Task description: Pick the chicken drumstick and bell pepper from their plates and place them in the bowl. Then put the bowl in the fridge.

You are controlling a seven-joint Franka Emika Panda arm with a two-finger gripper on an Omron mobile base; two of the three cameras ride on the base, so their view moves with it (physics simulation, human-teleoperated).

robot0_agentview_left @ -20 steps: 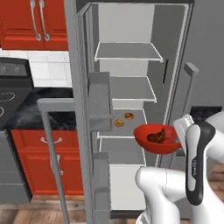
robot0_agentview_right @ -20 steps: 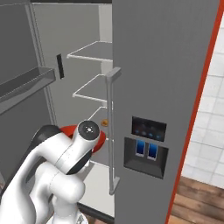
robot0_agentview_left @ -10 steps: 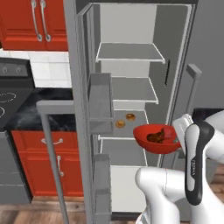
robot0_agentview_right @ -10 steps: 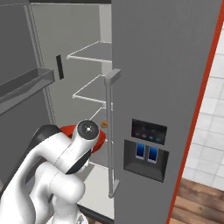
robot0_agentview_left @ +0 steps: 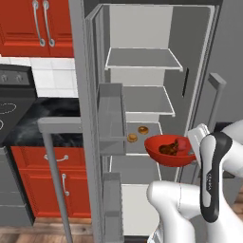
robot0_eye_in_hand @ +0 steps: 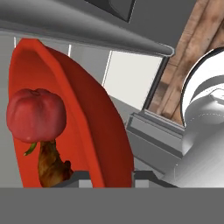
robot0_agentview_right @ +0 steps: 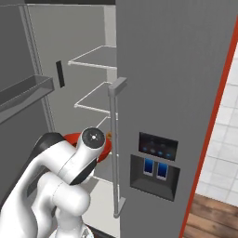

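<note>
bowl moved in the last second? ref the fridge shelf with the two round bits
Yes, slightly. In the left base view the bowl sits slightly closer to the round food items on the fridge shelf than before.

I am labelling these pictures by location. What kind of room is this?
Most likely a home kitchen: an open fridge with shelves, red cabinets above a tiled wall, and a stove on the dark counter.
</note>
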